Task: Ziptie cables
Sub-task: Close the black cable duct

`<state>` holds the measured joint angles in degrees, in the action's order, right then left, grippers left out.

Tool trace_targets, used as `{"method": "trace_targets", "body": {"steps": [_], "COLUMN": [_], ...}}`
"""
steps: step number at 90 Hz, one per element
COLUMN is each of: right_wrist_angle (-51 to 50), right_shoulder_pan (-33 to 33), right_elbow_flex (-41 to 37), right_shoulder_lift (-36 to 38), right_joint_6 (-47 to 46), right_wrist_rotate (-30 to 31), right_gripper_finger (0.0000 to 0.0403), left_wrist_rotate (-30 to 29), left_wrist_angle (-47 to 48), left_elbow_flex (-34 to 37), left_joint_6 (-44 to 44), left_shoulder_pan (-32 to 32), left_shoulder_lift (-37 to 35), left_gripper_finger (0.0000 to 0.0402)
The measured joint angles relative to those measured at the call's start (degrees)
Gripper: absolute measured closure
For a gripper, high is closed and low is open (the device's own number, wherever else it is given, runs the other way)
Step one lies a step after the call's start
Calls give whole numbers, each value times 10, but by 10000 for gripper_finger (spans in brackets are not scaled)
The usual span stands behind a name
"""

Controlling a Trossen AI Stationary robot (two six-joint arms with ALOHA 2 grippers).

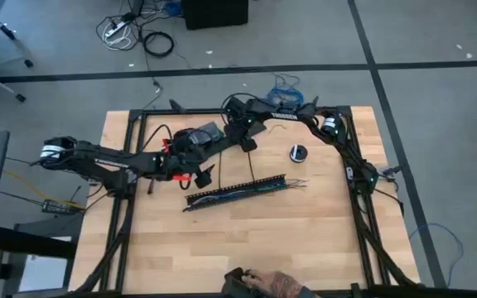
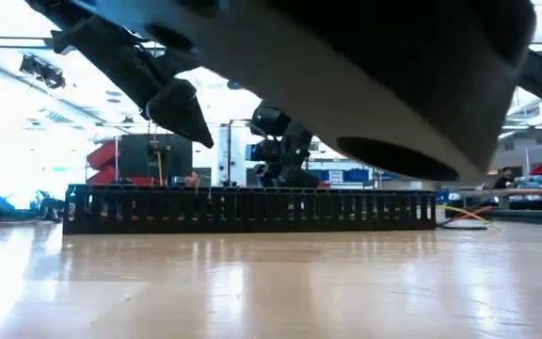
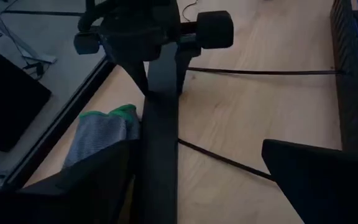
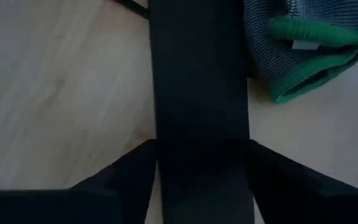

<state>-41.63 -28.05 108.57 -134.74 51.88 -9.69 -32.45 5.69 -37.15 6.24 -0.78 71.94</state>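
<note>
Cables (image 1: 292, 183) lie in a long black slotted channel (image 1: 234, 192) that rests slantwise at the middle of the table (image 1: 222, 248), their splayed ends poking out of its right end.

From the left, the left arm reaches in level across the table edge. The left gripper (image 1: 204, 175) hangs just above the channel's left end, pointing down toward it. Its wrist view shows its two fingers (image 3: 322, 180) spread wide with nothing between them.

That same view shows what the overhead camera barely resolves: two zipties (image 3: 260, 71), thin black strips, lying flat on the wood beside the channel. One runs up to the channel's comb edge and the other lies nearer the gripper. It also shows a grey glove with a green cuff (image 3: 101, 134) on the table near the frame rail, and blue wire inside the channel.

Further right, the right arm comes from the table's right edge, runs along the far side and bends down, so the right gripper (image 1: 247, 142) sits just beyond the left one. Whether it is open or closed cannot be told: its wrist view is filled by a broad dark band, with the glove beside it.

The low view adds the channel's comb teeth side-on. A small round black object (image 1: 298, 153) stands right of the grippers, and a person's hand (image 1: 276, 284) rests at the near edge.
</note>
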Motion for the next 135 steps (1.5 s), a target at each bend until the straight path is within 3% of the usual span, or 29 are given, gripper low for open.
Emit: {"method": "trace_targets", "body": {"steps": [17, 39, 135], "right_wrist_angle": [8, 21, 28], "right_shoulder_pan": [-1, -12, -47], "right_elbow_flex": [0, 0, -16], "right_shoulder_lift": [0, -1, 7], "right_joint_6": [-9, -12, -9], "right_wrist_rotate": [-12, -49, -139], "right_gripper_finger": [116, 95, 94], "left_wrist_rotate": [2, 2, 2], "left_wrist_angle": [0, 0, -5], "left_elbow_flex": [0, 0, 0], "left_joint_6": [0, 3, 7], "left_shoulder_pan": [0, 0, 0], "left_shoulder_lift": [0, 0, 0], "left_gripper_finger": [37, 37, 37]}}
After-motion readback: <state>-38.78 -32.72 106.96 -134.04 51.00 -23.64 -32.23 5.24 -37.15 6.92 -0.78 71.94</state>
